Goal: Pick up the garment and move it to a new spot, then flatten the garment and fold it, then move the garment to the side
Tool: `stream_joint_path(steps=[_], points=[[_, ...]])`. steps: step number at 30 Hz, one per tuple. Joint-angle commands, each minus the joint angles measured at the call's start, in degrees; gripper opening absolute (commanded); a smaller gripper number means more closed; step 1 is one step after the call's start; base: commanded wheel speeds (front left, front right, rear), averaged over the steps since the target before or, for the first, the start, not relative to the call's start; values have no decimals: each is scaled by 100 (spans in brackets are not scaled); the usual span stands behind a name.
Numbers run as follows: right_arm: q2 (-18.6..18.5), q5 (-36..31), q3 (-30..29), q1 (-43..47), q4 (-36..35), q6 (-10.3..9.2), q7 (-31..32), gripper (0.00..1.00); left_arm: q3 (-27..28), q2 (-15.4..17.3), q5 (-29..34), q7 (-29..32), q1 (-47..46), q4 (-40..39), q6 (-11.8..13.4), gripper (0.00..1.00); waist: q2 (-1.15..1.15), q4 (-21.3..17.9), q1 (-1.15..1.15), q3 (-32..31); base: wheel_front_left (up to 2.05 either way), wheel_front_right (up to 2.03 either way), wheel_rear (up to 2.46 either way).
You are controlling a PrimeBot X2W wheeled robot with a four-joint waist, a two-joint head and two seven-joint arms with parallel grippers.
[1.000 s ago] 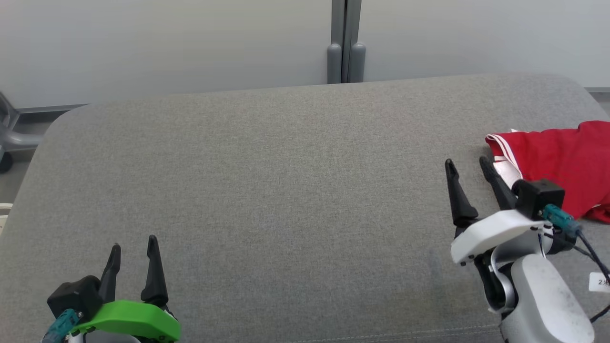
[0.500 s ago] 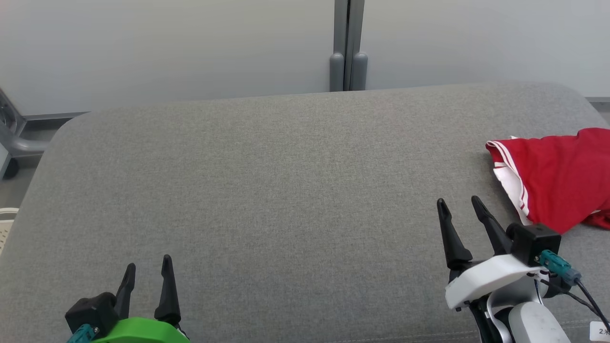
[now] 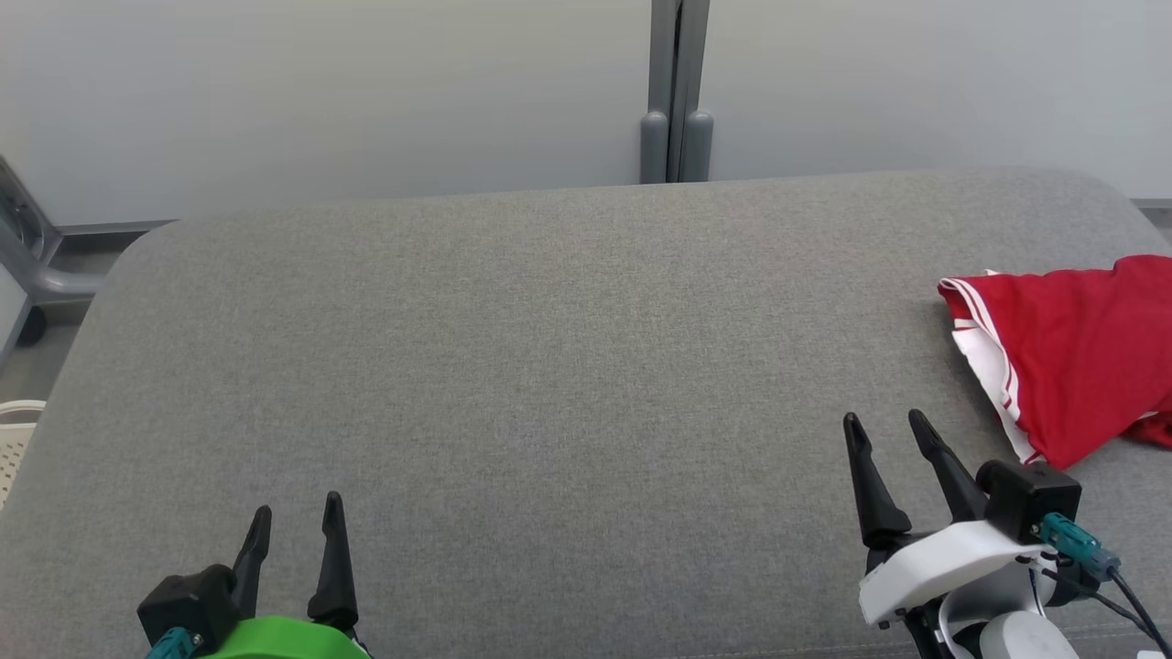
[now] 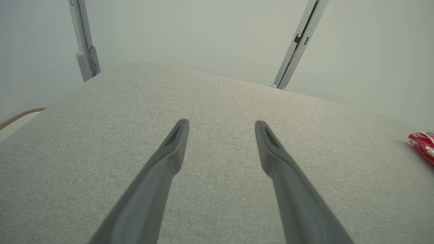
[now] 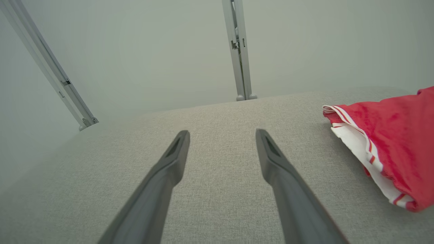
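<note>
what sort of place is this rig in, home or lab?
Likely a lab or test bay, not a home: pale partition panels joined by a grey metal post, a grey upholstered surface used as a worktop, and a red garment on it.

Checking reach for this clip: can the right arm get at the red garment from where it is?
Probably yes. The right pincer is open and close beside the red garment, not touching it. Between them is bare grey cushion, with nothing in the way.
</note>
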Motion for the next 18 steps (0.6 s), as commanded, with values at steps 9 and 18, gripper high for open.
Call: stream_joint_path(steps=[9,18], points=[[-8,72,15,-12,41,-3,7,100,-49,69,86,36,60,-162,101,100,0,20,0,1,0,0,0],[-8,4,-12,-30,56,-3,20,100,-69,115,110,59,84,-233,156,100,0,36,0,-13,0,0,0]])
